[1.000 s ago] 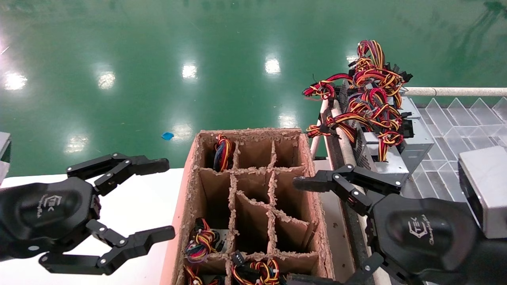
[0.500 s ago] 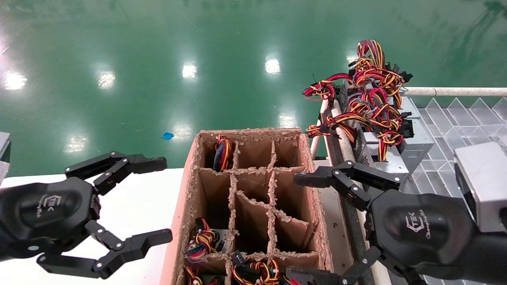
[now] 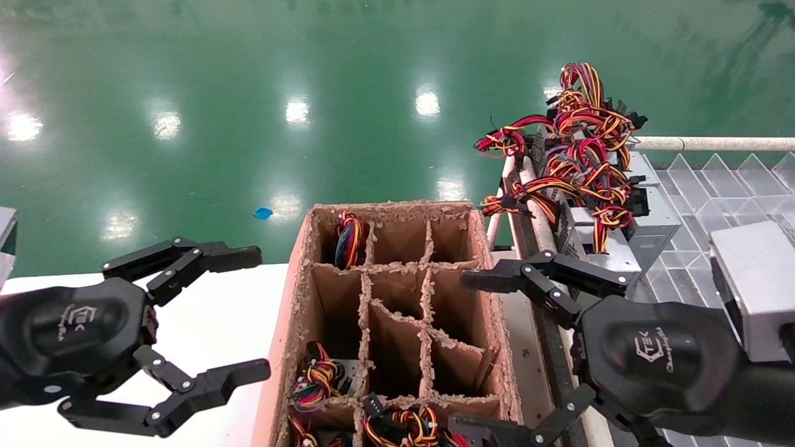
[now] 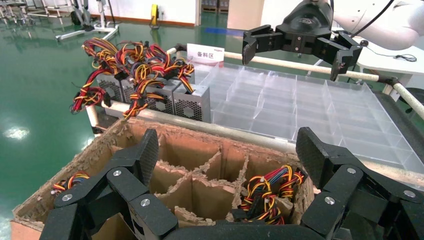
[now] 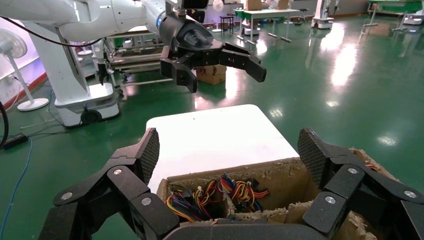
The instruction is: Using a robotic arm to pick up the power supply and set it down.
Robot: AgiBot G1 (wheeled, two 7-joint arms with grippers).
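Observation:
Several grey power supplies stand in a row on the right rack, their red, yellow and black wires piled on top; the left wrist view shows them too. More wire bundles fill near cells of the cardboard box. My left gripper hovers open over the white table, left of the box. My right gripper hangs open at the box's right wall, below the rack's nearest supply. Neither holds anything. Each wrist view looks past its own open gripper, left and right, at the box.
A clear plastic compartment tray lies on the rack behind a cream rail. The white table adjoins the box's left side. The box's cardboard dividers are ragged, with several middle cells open. Green floor lies beyond.
My right gripper has barely moved at the box's edge. My left gripper has barely moved.

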